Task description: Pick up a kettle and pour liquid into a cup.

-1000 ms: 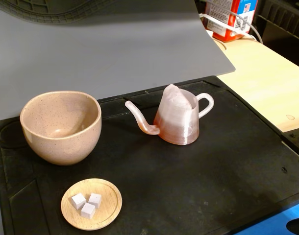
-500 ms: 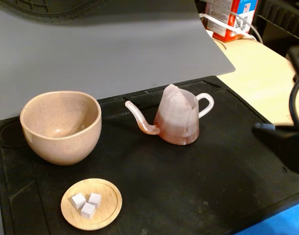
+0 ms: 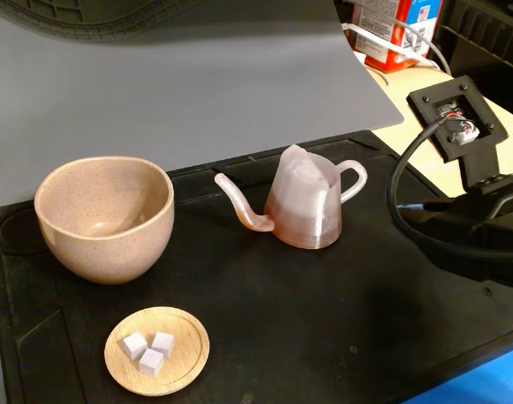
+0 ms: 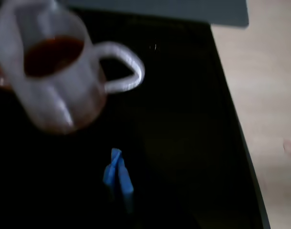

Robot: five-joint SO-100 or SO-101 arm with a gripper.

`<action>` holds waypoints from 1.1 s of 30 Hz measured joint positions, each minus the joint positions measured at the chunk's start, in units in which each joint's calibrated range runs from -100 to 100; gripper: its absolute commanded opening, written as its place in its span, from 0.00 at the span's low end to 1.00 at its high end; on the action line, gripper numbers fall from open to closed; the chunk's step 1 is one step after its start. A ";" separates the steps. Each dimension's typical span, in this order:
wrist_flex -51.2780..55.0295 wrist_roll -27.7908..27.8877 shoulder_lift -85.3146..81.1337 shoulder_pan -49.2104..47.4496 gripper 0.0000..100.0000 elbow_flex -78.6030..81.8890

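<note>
The translucent pinkish kettle (image 3: 305,206) stands upright on the black mat (image 3: 341,320), spout pointing left and loop handle to the right. Reddish-brown liquid (image 4: 52,55) shows inside it in the blurred wrist view, where the kettle (image 4: 55,86) fills the upper left. The beige speckled cup (image 3: 103,217) stands left of the kettle, and its inside looks dry. My arm (image 3: 479,227) reaches in from the right edge, apart from the kettle. In the wrist view my gripper (image 4: 118,175) has its blue fingertips together, holding nothing, below and right of the kettle's body.
A small wooden dish (image 3: 156,349) with three white cubes lies in front of the cup. A grey sheet (image 3: 198,76) rises behind the mat. Pale wooden tabletop (image 3: 458,143) lies to the right, with a red and blue box (image 3: 399,29) at the back.
My arm has come further into the fixed view from the right, toward the kettle's handle side. Kettle, cup and dish have not moved.
</note>
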 measured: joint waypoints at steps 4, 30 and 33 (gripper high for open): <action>-9.89 2.15 12.16 -0.08 0.01 -4.97; -13.04 14.30 34.25 -1.59 0.11 -31.84; -13.04 14.30 34.25 0.00 0.11 -31.84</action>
